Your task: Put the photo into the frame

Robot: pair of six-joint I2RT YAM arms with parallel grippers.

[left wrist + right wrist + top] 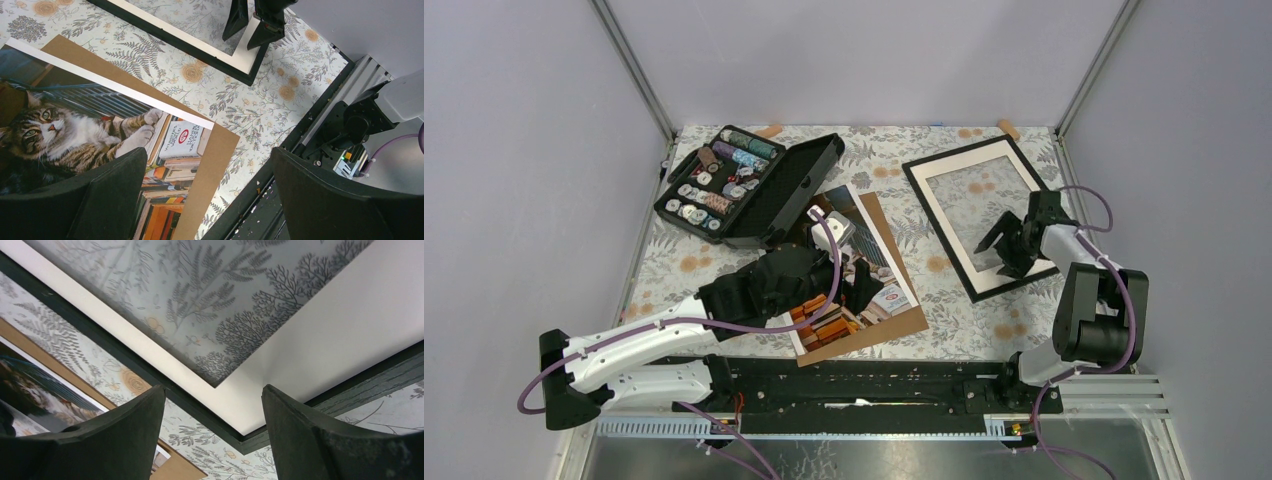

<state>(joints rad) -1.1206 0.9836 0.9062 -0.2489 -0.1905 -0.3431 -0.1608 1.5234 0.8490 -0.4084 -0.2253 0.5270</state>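
The photo (886,296) of a tabby cat among books lies flat on a brown backing board (869,338) at the table's middle front. My left gripper (854,295) hangs open over its near right part. In the left wrist view one finger is over the photo (75,130) and the other over the black rail, with nothing gripped by the left gripper (210,200). The frame (942,208), black with a cream mat, lies flat at the right. My right gripper (1009,250) hovers open above the near corner of the frame (325,340), and the right gripper (212,435) holds nothing.
An open black case of poker chips (744,185) sits at the back left, close to the photo's far end. The black base rail (874,385) runs along the near edge. Grey walls and metal posts enclose the flowered table (944,300).
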